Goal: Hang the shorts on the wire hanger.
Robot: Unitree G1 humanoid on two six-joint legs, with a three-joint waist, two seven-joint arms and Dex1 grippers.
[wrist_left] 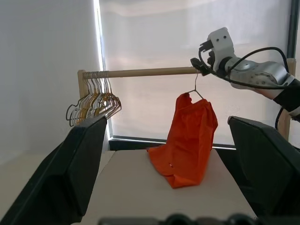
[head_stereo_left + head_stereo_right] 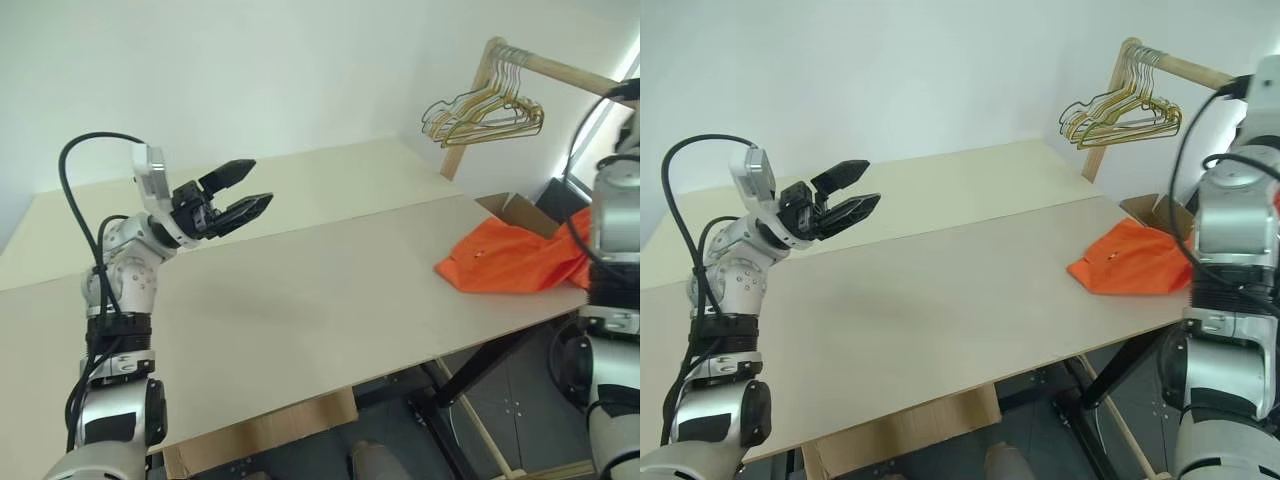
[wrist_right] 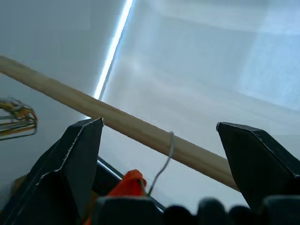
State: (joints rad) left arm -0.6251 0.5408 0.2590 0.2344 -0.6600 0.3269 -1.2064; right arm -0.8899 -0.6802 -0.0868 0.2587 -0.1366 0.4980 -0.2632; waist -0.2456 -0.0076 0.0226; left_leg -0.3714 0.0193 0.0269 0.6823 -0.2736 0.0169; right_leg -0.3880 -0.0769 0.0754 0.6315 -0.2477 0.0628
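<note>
You can see the shorts (image 1: 187,140) hanging from the wire hanger (image 1: 195,89). The hook of the wire hanger sits over the wooden rod (image 1: 140,72). The bottom of the shorts droops down and lies on the table (image 2: 300,290), near its far right corner. The top of the shorts is bunched up around the hanger.

Your right gripper (image 3: 159,154) is up by the rod, close to the hook. Its two black fingers (image 3: 75,159) are spread wide apart. Nothing is between them. The thin wire hook shows in the gap, but the fingers are not touching it.

Your left gripper (image 2: 240,195) is up in the air over the left side of the table. Its fingers are spread apart too, and it has hold of nothing. It points toward the rod and the shorts.

A bunch of gold and dark hangers (image 2: 485,112) hangs at the other end of the rod, well apart from the shorts. A cardboard box (image 2: 520,212) sits just behind the shorts at the table's right edge.
</note>
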